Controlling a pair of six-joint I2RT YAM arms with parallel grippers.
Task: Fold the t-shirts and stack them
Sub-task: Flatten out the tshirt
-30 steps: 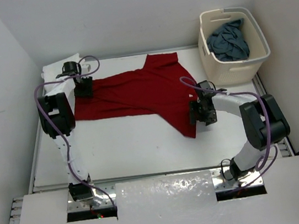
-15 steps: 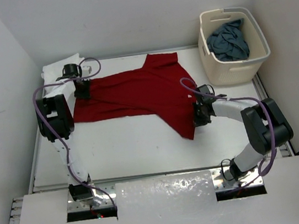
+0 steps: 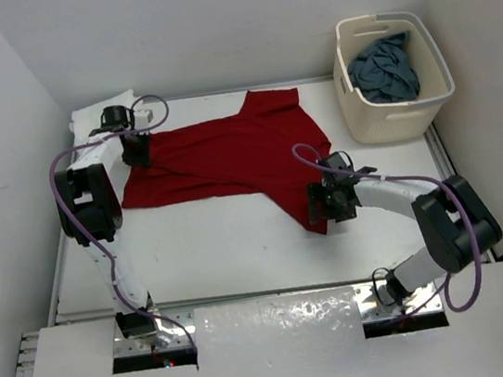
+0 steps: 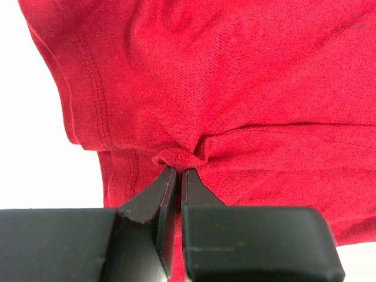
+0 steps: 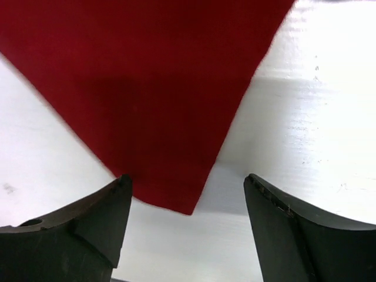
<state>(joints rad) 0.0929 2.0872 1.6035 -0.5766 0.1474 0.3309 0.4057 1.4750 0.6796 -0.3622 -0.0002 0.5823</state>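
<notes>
A bright red t-shirt [image 3: 229, 159] lies spread across the white table [image 3: 204, 251]. My left gripper [image 3: 139, 153] is shut on a small bunched fold at the shirt's left edge; in the left wrist view the gripper [image 4: 178, 170] has red cloth [image 4: 235, 88] pinched at its tips. My right gripper [image 3: 322, 209] stands open over the shirt's near right corner. In the right wrist view that pointed corner [image 5: 188, 202] lies flat between the fingers of the gripper [image 5: 188, 177], touching neither. A slate blue-grey t-shirt [image 3: 384, 67] is crumpled in the basket. A white t-shirt [image 3: 96, 116] lies at the back left.
The cream laundry basket [image 3: 392, 120] stands at the back right corner. White walls close in the table at the back and on both sides. Purple cables loop off both arms above the cloth.
The left gripper has shut on the red shirt's left edge. The right gripper shut briefly, opened again and shifted a little nearer and leftward over the shirt's corner.
</notes>
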